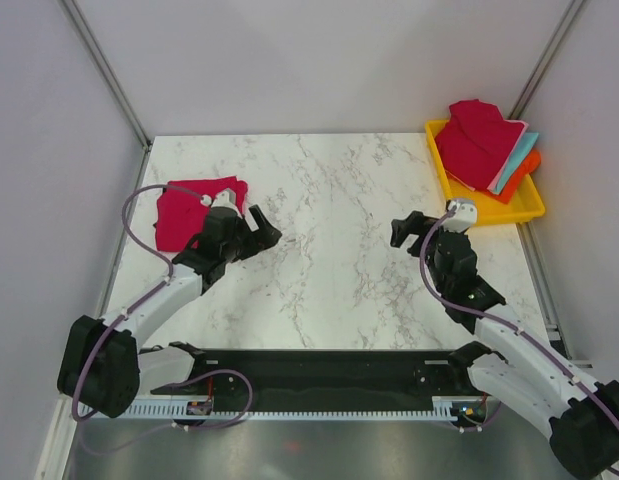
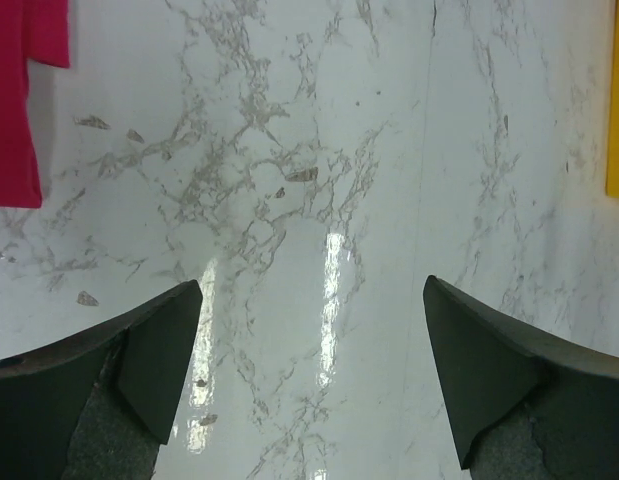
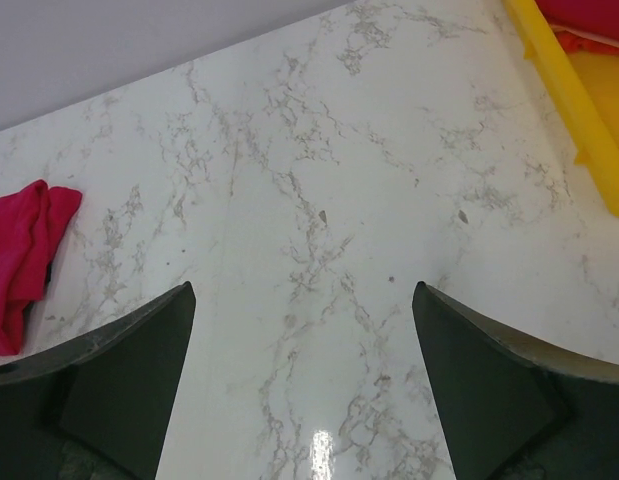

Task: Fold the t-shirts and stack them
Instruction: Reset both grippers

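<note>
A folded crimson t-shirt (image 1: 185,212) lies on the marble table at the far left; it shows at the left edge of the left wrist view (image 2: 11,110) and of the right wrist view (image 3: 21,258). Several more shirts are piled in the yellow tray: crimson (image 1: 477,140) on top, teal (image 1: 517,160) and orange (image 1: 523,176) edges beneath. My left gripper (image 1: 259,232) is open and empty just right of the folded shirt (image 2: 311,290). My right gripper (image 1: 407,232) is open and empty, left of the tray (image 3: 303,290).
The yellow tray (image 1: 529,208) sits at the far right corner; its rim shows in the right wrist view (image 3: 579,110) and the left wrist view (image 2: 617,120). White walls enclose the marble table (image 1: 329,250) on three sides. A black rail (image 1: 319,372) runs along the near edge.
</note>
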